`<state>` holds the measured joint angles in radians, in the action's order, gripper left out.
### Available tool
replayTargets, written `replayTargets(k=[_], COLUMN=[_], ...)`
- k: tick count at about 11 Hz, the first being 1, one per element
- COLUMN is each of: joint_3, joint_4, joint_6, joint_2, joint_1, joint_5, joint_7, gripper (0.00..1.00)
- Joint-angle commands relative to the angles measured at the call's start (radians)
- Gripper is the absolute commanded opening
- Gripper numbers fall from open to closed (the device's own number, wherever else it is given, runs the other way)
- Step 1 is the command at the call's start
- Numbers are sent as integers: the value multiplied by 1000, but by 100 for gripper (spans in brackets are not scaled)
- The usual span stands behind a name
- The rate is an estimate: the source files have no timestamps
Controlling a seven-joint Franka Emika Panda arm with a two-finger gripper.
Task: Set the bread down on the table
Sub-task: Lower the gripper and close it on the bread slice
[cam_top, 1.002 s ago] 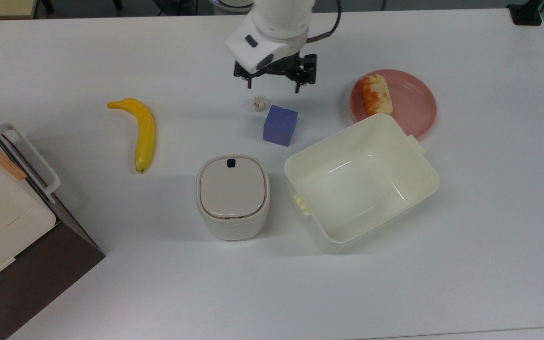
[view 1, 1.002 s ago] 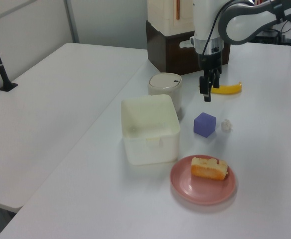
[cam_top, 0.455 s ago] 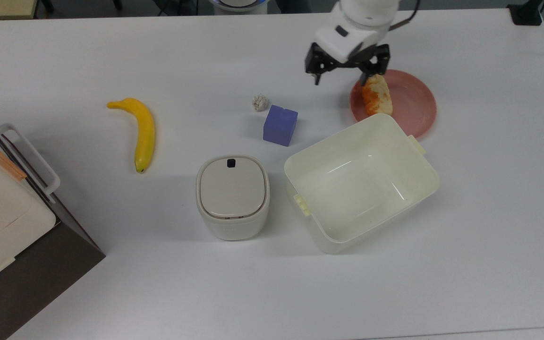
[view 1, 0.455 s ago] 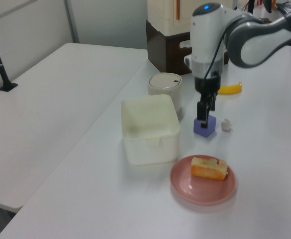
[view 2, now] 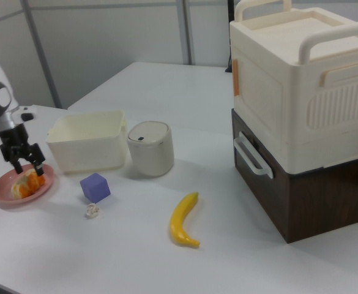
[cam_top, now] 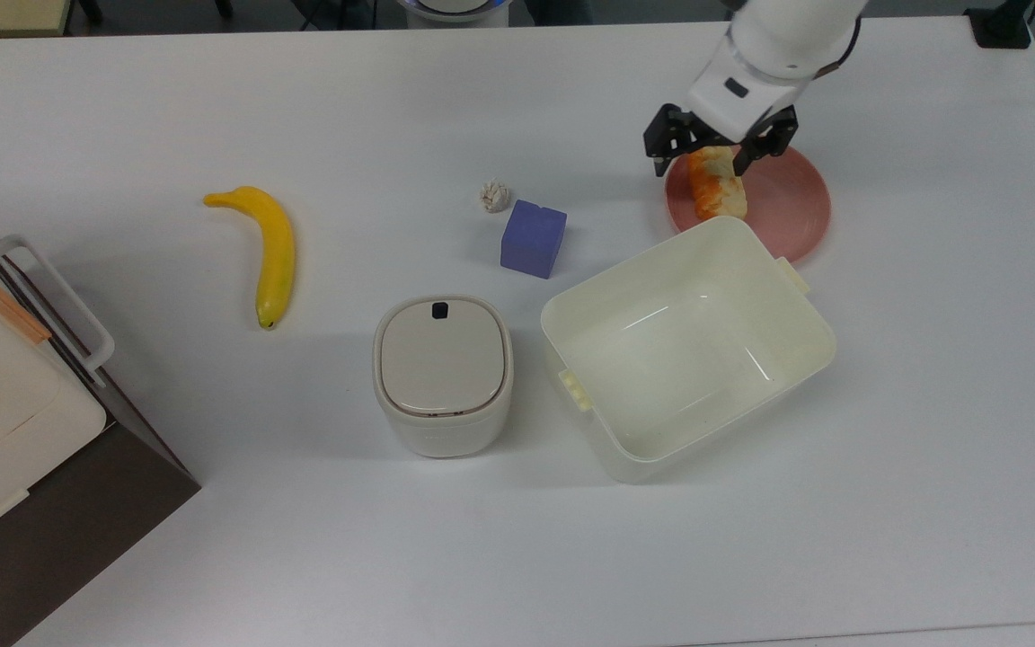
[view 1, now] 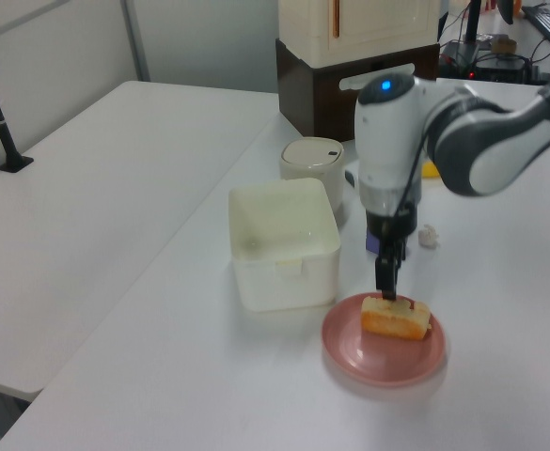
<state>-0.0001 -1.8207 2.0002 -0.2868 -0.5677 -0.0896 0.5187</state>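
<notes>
1. White and wide, the table [cam_top: 517, 557] carries everything, and the gripper [cam_top: 704, 155] hangs over the far-right part of it in the top view, its two black fingers spread apart and clamped on nothing.

2. Directly under the gripper lies the bread [cam_top: 717, 185], resting on the pink plate [cam_top: 791, 202]. One finger stands off each long side of the roll's upper end, so the hand straddles the tip, not the middle.

3. From the left view the fingertips seem to be at or just above the crust; whether they touch it is hard to tell.

4. To do this step well, I would judge the hand should shift along the roll toward its middle, come down until the pads sit below the toasted top, then close gently, since soft bread will likely squash or tear.

5. Just beyond the plate, toward the top view's bottom, stands the cream tub [cam_top: 688, 346], its rim close to the roll; a straight lift should avoid it.

6. Farther off toward the top view's left are the purple cube [cam_top: 533, 237] and the paper ball [cam_top: 494, 195]. Bare table between cube and plate looks a fair landing place.
</notes>
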Motion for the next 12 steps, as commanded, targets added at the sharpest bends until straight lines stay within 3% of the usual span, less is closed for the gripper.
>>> replayTargets(k=[1,3,4,5,7,8,9,12], joint_3=[-6,-6,-6,-5,2,2,2,-1], joint_4=[32,54,54,54,55,66,69,69], joint_6=[20,20,22,20,20,19,12,-48], joint_2=[-64,-101,-112,-112,-112,-110,-101,-6], joint_1=[-63,-64,-64,-66,-66,-66,-64,-35], joint_5=[-41,-42,-47,-68,-69,-62,-61,-59], joint_7=[84,104,107,109,110,110,110,69], gripper=[100,100,91,77,26,14,8,11])
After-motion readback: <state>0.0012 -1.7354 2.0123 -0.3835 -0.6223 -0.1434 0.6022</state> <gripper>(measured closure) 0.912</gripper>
